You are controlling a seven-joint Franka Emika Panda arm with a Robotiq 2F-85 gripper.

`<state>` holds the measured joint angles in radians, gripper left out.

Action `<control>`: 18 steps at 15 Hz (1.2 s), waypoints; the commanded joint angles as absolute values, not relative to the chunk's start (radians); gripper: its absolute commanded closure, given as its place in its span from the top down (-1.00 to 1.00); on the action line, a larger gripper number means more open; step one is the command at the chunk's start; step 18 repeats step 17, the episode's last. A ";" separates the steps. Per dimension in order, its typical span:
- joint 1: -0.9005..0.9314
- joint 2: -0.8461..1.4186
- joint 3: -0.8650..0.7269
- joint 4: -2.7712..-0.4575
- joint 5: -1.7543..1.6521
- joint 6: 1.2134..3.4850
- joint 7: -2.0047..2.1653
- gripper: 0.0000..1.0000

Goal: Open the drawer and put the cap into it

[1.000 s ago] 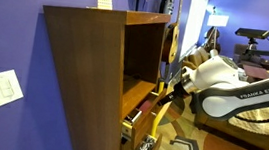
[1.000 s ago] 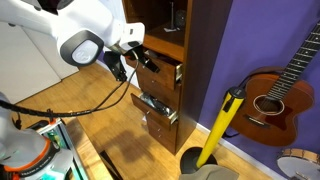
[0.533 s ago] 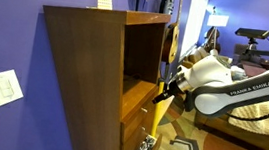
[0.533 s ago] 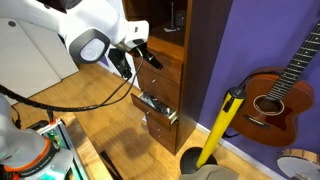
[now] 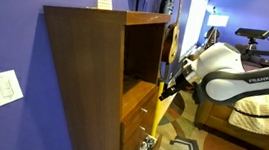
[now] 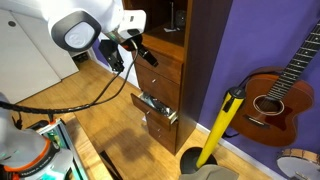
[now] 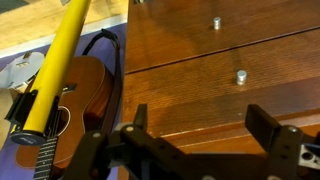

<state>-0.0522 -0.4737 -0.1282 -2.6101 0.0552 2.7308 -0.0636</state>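
Cabinet (image 5: 84, 80): tall, brown wood, against a purple wall, with an open shelf above a stack of drawers.

Arm (image 5: 229, 80): white, reaching to the cabinet front. Black lettering along one link reads "FRANKA EMIK", running to the picture's edge.

Guitar (image 6: 272, 95): brown acoustic, hanging on the wall beside the cabinet.

Pole (image 6: 220, 125): yellow, slanted, between cabinet and guitar.

Drawer (image 6: 160, 74): directly under the shelf, its front flush with the cabinet; the inside is hidden.

Lower drawer (image 6: 158, 108): pulled partway out, with dark and pale contents too small to tell.

Gripper (image 6: 135, 42): black, near the cabinet front at the level of the shelf's bottom edge. In the wrist view (image 7: 200, 125) the jaws stand wide apart with nothing between them, facing two drawer fronts.

Wall switch (image 5: 4, 89): white plate, tilted, on the purple wall.

Card (image 5: 104, 1): pale, on the cabinet top; any writing is unreadable.

Knobs (image 7: 240, 76): small, metal, one on each drawer front in the wrist view.
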 commanded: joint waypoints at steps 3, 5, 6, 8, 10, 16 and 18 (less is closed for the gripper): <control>-0.088 -0.684 -0.136 -2.600 0.014 2.487 -0.122 1.00; -0.105 -0.724 -0.129 -2.567 -0.001 2.394 -0.115 1.00; -0.104 -0.744 -0.131 -2.549 -0.002 2.348 -0.116 1.00; -0.101 -0.771 -0.133 -2.509 -0.002 2.256 -0.116 1.00; -0.105 -0.787 -0.128 -2.474 -0.005 2.187 -0.105 1.00; -0.097 -0.796 -0.130 -2.437 -0.007 2.152 -0.102 1.00; -0.098 -0.796 -0.130 -2.436 -0.007 2.152 -0.102 1.00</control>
